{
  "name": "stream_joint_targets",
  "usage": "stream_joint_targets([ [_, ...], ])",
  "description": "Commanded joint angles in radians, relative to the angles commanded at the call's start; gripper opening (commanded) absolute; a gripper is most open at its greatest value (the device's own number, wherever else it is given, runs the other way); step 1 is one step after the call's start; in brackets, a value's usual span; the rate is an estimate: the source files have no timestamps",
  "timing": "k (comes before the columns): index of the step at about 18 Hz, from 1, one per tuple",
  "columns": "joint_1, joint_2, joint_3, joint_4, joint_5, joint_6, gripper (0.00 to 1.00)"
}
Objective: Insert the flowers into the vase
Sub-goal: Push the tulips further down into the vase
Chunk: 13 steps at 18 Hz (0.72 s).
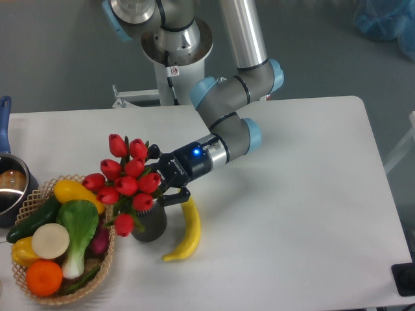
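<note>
My arm reaches low leftward across the counter, gripper with jaws clenched on the flowers, buds directly above the vase, beside the banana.

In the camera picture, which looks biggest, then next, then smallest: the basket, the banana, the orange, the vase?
1. Basket, by far the biggest.
2. Banana.
3. Vase and orange: unsure, because the flowers hide the vase's top, and the gripper is beside it.
</note>
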Motion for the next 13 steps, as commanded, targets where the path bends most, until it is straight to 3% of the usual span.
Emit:
stream_joint_targets([
  [2,0.000,0.000,-0.002,0.000,0.000,0.017,0.83],
  [4,0.000,0.000,-0.002,0.000,0.000,0.018,0.98],
  [13,0.015,0.008,-0.012,0.000,0.015,0.025,1.00],
])
